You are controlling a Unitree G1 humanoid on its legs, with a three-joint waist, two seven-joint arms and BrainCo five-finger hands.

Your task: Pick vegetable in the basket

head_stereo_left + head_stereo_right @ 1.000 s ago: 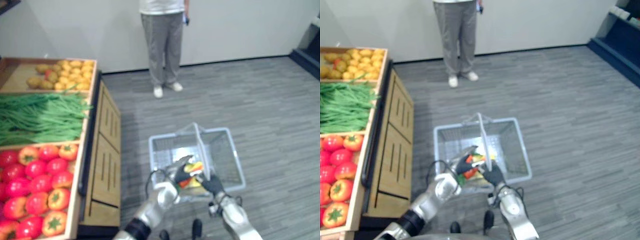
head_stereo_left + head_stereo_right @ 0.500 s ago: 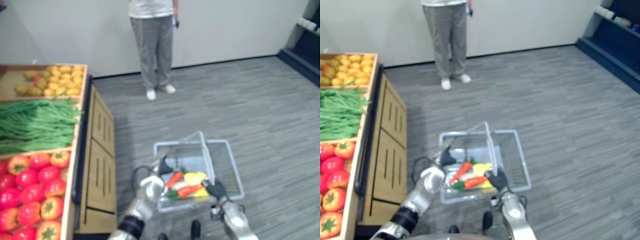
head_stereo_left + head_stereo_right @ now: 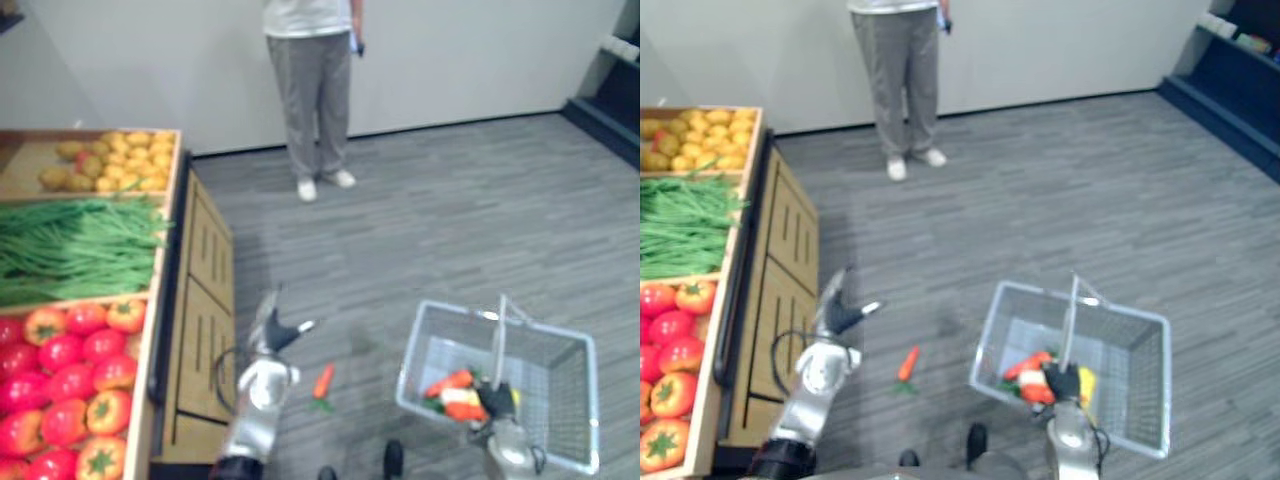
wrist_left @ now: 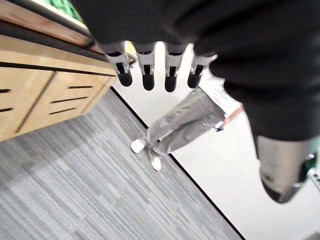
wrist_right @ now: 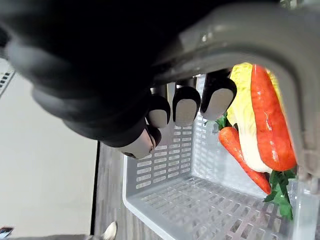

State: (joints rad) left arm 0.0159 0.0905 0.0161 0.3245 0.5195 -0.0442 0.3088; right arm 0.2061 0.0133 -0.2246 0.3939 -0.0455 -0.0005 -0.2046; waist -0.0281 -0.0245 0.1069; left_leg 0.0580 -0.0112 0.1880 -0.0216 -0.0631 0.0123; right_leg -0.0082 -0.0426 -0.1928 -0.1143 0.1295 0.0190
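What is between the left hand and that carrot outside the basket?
Nothing visible. The carrot shows against bare floor beside the open left hand, with the basket on its far side.

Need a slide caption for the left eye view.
Right hand holds the basket by its handle; a carrot lies on the floor near the open left hand.

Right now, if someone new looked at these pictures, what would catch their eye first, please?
Most likely the lone carrot lying on the grey floor, between the open left hand and the grey basket. The right hand grips that basket by its handle, with carrots and a yellow vegetable inside. To the left, red tomatoes and green beans fill a wooden stand.
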